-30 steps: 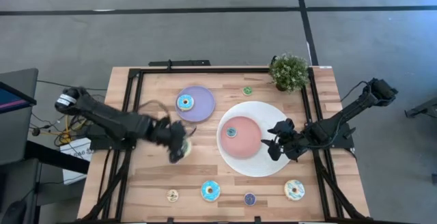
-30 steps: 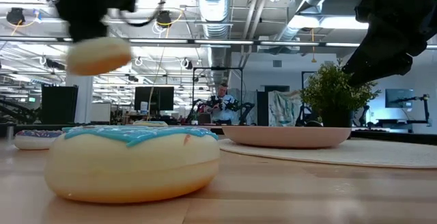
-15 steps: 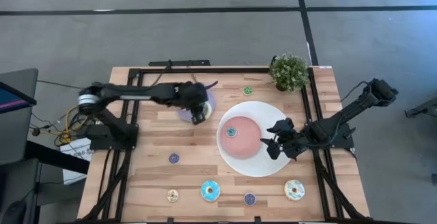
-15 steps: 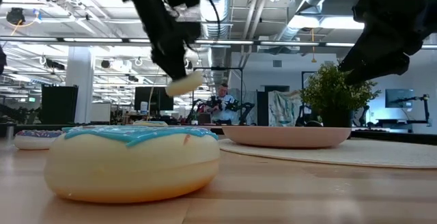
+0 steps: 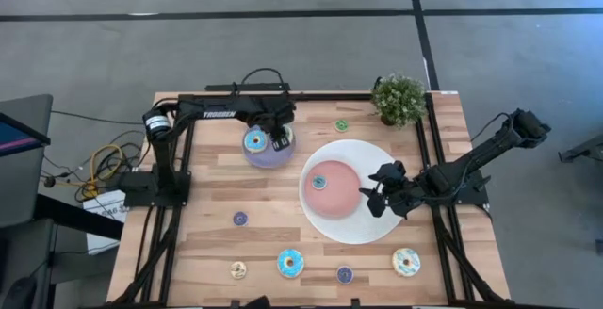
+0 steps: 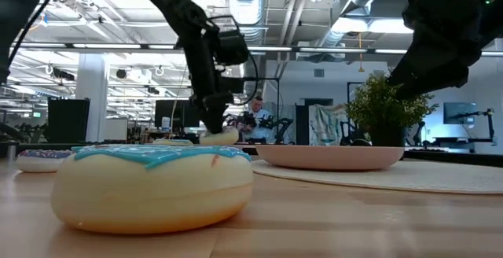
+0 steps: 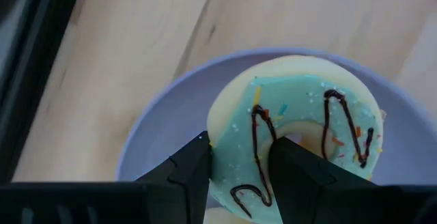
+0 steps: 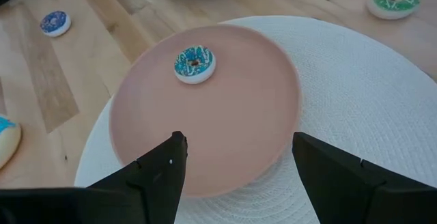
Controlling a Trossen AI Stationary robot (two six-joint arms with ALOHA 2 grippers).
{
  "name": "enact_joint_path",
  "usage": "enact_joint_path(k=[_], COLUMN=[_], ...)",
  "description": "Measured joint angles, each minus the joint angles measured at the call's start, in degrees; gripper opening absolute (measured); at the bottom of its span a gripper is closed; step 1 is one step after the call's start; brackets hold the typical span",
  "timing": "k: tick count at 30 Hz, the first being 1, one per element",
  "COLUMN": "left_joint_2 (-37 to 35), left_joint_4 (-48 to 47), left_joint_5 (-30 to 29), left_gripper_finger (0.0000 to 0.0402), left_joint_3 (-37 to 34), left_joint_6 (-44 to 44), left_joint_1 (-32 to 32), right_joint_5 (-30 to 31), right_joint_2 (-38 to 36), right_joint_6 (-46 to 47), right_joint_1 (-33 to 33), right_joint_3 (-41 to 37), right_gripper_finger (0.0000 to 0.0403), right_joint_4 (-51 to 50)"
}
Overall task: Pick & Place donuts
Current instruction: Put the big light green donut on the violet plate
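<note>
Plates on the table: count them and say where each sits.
2: lilac plate at the far side under the left gripper; pink plate mid-table, resting on the larger white placemat. None seems hidden.

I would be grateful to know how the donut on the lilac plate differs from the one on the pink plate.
The lilac plate donut is larger; the pink plate donut is a mini. The lilac-plate donut lies off-centre beside the left pincer; the pink-plate one lies alone, with the open right pincer off to one side. Both are blue-iced rings.
</note>
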Motion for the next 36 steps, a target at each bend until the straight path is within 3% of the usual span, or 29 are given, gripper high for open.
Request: enact_joint_path(k=[13,36], left_joint_2=[0.78,0.76], left_joint_4=[0.31,-1.80], left_joint_5=[0.97,0.70], left_gripper_finger=[0.0126,0.0126], left_joint_3=[0.00,0.00], left_joint_6=[-0.56,-2.59], left_joint_1=[3.98,4.46], right_joint_5=[0.00,0.00], right_joint_2=[0.00,0.00], right_joint_6=[-3.04,-2.91], right_joint_1=[-0.04,-0.04], right_joint_3=[-0.02,-0.04], right_gripper_finger=[0.0256,0.0256], right_joint_4=[-0.83,-0.81])
